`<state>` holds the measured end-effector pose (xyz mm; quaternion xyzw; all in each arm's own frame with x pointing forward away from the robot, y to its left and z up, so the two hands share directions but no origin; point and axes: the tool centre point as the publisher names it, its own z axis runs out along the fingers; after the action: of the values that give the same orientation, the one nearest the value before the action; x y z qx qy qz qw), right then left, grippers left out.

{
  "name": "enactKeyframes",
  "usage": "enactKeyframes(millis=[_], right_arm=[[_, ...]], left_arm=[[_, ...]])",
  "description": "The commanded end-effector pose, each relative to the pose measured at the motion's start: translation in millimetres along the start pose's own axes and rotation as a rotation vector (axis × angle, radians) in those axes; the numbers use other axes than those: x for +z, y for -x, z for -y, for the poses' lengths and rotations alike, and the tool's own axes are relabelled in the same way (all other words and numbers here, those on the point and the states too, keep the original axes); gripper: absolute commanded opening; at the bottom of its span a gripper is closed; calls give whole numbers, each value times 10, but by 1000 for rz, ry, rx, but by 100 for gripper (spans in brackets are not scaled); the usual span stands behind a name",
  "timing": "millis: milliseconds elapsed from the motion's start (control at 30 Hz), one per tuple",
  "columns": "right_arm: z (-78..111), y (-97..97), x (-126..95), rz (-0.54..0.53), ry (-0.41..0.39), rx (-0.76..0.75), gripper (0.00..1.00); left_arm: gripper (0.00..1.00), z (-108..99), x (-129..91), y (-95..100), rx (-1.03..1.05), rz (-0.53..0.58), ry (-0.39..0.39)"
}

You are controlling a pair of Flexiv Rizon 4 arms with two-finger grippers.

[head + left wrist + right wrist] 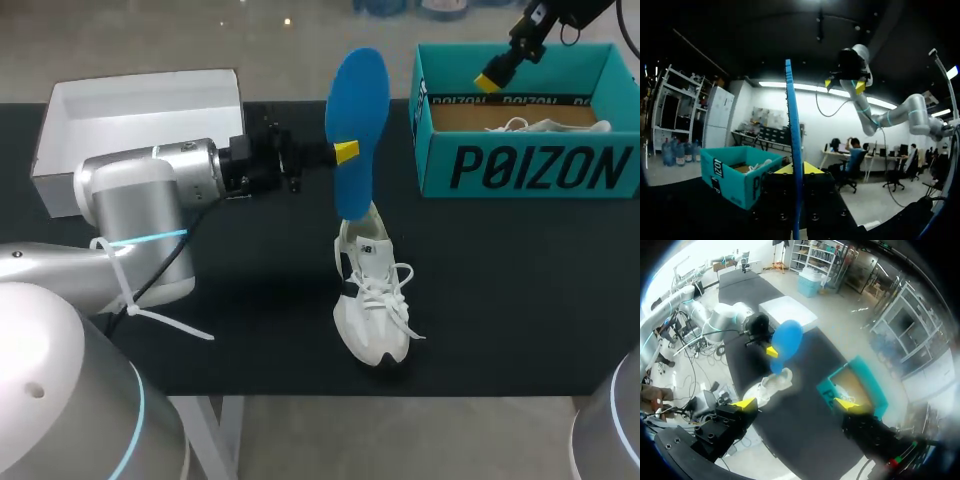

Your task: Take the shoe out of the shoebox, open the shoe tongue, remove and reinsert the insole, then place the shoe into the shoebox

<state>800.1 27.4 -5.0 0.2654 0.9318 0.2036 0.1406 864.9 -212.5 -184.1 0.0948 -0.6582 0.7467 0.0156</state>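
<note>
Blue insole (357,130), thin and oval, pinched on edge by our left gripper (347,152) over the white laced shoe (372,300) on the black table (250,300); right gripper (796,404) spread wide above the teal cardboard shoebox (530,170).

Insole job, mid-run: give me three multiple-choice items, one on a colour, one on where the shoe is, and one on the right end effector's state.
1. What colour is the insole held by the left end effector?
A) red B) blue C) white
2. Where does the shoe below it stand?
A) on the black table B) on a chair C) on the floor
3. What state is the right end effector, up by the shoebox, in?
A) shut on the insole B) shut on the shoe C) open and empty

Answers:
1 B: the upright sole in the left fingers is plainly blue.
2 A: the head view shows the shoe resting on the table.
3 C: its yellow tips stand wide apart with nothing between them.
</note>
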Motion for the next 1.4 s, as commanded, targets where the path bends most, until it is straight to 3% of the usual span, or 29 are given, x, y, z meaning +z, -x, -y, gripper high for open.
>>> enactKeyframes(millis=[33,1233,1400], right_arm=[[-21,7,5,-1,-5,1,100],[-21,7,5,-1,-5,1,100],[-21,7,5,-1,-5,1,100]], left_arm=[[0,46,-69,32,407,-163,-18],[0,62,-55,48,427,-162,-4],[0,207,73,54,796,-238,-6]])
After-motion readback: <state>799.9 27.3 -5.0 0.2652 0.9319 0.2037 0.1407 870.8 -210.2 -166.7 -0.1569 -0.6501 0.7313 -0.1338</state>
